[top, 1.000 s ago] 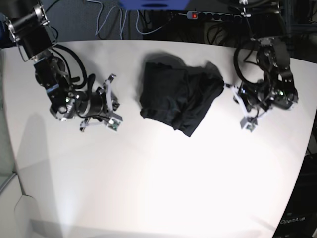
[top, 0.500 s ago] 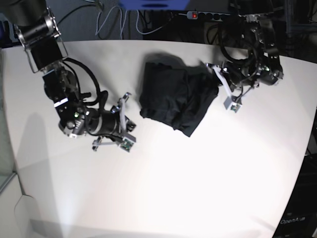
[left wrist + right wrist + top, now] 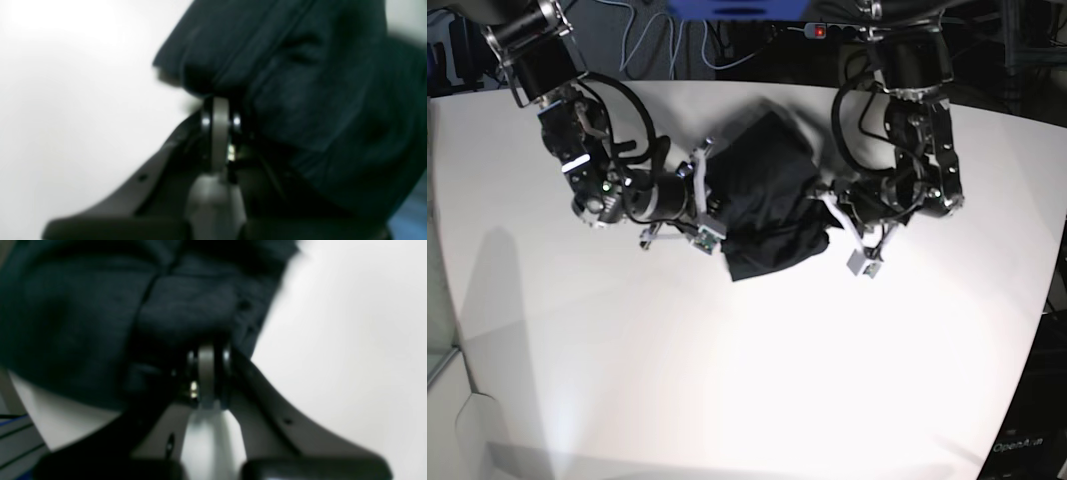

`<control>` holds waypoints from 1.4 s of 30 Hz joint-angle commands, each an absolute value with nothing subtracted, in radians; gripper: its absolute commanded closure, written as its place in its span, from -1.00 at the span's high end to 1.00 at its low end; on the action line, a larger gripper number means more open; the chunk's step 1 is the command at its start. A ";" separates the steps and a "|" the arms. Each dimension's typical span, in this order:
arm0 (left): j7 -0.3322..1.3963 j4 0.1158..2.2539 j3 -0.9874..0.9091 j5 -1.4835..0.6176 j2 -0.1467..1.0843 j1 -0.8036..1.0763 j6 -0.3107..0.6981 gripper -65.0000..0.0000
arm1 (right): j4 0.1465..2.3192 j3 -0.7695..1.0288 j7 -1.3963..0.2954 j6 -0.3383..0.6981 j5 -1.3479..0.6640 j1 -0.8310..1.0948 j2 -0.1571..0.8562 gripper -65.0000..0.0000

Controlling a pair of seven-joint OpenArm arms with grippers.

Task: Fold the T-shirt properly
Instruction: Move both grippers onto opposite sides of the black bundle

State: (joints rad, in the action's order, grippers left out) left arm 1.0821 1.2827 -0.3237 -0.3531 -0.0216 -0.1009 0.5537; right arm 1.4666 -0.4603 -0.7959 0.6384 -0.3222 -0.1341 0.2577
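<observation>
The T-shirt (image 3: 767, 190) is a bunched black heap on the white table (image 3: 727, 360), at the middle toward the back. My right gripper (image 3: 715, 205) is shut and presses against the heap's left side. My left gripper (image 3: 825, 212) is shut too and presses into its right side. Up close, the right gripper (image 3: 206, 350) has its closed tips touching dark folds of the T-shirt (image 3: 100, 306), with no cloth seen between them. The left gripper (image 3: 218, 103) meets the T-shirt (image 3: 300, 83) at its edge in the same way. No white neck tag shows.
A power strip with a red light (image 3: 819, 31) and loose cables (image 3: 642, 40) lie behind the table's back edge. The table's curved right edge (image 3: 1037, 330) borders dark equipment. Both arms crowd the shirt from either side.
Both arms swung inward from the table's sides to the shirt. The heap has been squeezed narrower and shifted, its lower corner now pointing front-left. Both grippers stayed shut throughout.
</observation>
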 commanded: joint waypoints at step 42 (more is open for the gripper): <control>1.222 1.620 -0.325 -0.312 0.079 0.035 0.552 -1.00 | 1.928 -0.289 -0.792 0.698 -0.337 0.044 0.182 -1.00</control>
